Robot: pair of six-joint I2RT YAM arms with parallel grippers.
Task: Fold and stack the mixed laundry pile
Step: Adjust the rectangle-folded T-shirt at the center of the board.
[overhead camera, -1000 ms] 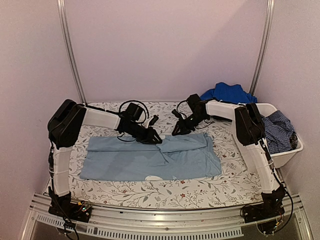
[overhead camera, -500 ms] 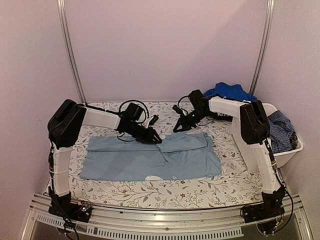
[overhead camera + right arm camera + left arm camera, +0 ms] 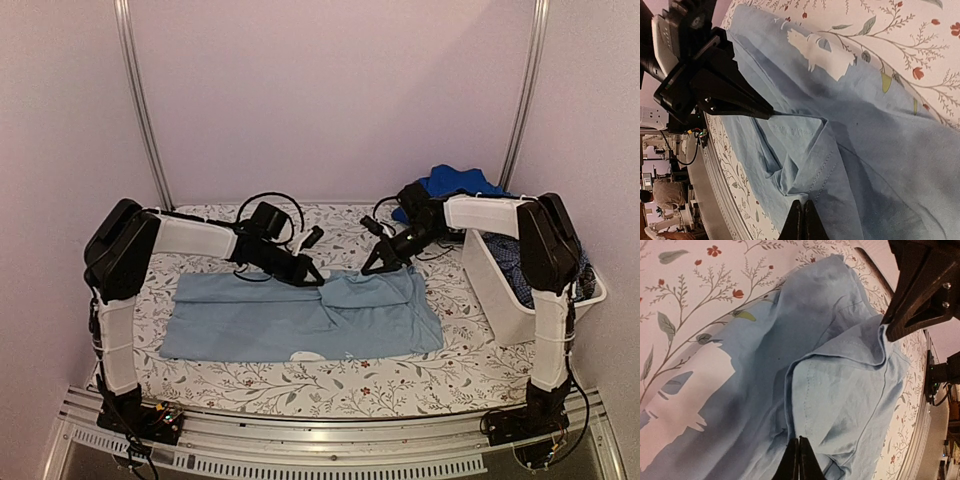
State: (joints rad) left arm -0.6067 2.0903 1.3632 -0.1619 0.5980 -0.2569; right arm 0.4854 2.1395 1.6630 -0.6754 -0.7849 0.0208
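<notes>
Beside the white tub (image 3: pixel 500 298), my left gripper (image 3: pixel 317 280) and right gripper (image 3: pixel 378 268) pinch the pale blue garment (image 3: pixel 300 325) by its hem; limp and light, it should drape.

Left arm (image 3: pixel 190 236) and right arm (image 3: pixel 488 213): white tubular links, black joint housings, looped black cables; black wedge-shaped fingers (image 3: pixel 920 295) bearing silver screws.
</notes>
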